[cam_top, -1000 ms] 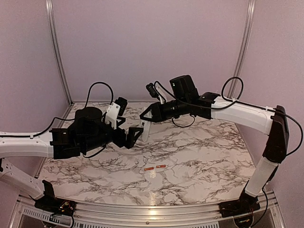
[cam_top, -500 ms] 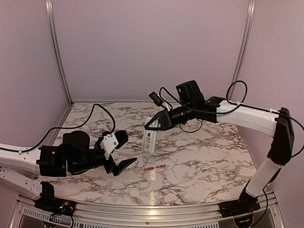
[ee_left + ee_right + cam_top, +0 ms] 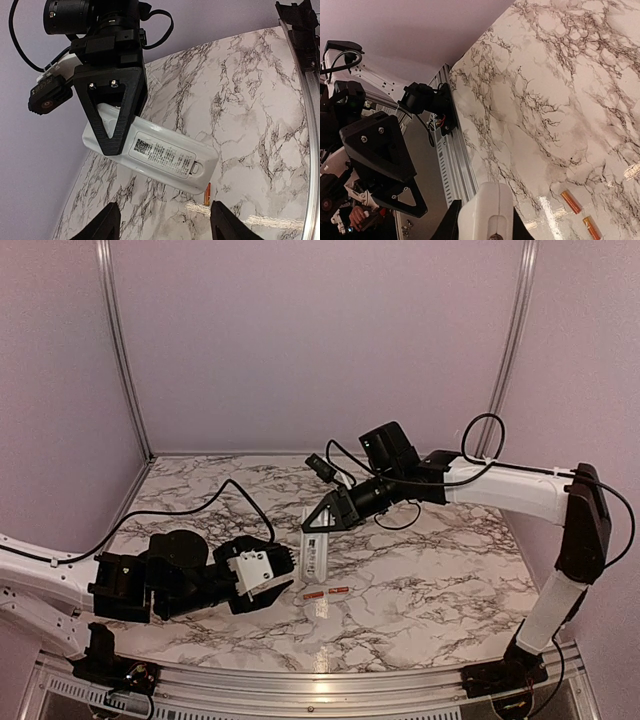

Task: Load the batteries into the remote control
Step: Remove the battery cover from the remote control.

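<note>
My right gripper [image 3: 320,527] is shut on the upper end of the white remote control [image 3: 314,553] and holds it tilted, lower end just above the table. In the left wrist view the remote's [image 3: 165,156] back shows, with a label and a closed battery cover; a right finger [image 3: 112,117] crosses it. Two orange-red batteries [image 3: 313,595] [image 3: 339,590] lie on the marble below the remote; the right wrist view shows both [image 3: 570,201] [image 3: 590,227]. My left gripper [image 3: 287,578] is open and empty, low, just left of the batteries, pointing at the remote.
The marble table [image 3: 430,570] is ringed by purple walls and a metal front rail [image 3: 452,165]. The left arm's black body [image 3: 160,585] lies low over the front-left table. A cable [image 3: 385,510] hangs under the right wrist.
The left gripper left the remote, dropped low, then swung right toward the batteries. The right gripper lowered and tilted the remote toward the table.
</note>
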Robot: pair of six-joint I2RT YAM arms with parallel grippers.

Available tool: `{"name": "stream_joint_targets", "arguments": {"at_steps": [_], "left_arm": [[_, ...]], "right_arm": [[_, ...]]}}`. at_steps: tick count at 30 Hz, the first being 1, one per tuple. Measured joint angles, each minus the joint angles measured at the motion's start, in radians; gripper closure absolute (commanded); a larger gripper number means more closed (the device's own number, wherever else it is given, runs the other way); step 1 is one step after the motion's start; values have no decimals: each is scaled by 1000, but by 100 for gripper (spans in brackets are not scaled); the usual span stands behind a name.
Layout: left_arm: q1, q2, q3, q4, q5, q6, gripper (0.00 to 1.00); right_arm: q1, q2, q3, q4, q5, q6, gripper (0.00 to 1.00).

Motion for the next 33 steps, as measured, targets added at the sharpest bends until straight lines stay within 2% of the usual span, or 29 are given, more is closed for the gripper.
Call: {"name": "stream_joint_targets", "arguments": {"at_steps": [13, 33], "left_arm": [[-4, 141, 98, 4, 5, 67, 45], [-5, 205, 126, -29, 2, 108, 44]], "right_arm": [[22, 28, 0, -23, -7, 1, 100], [33, 29, 0, -23, -44, 18, 100]]}}
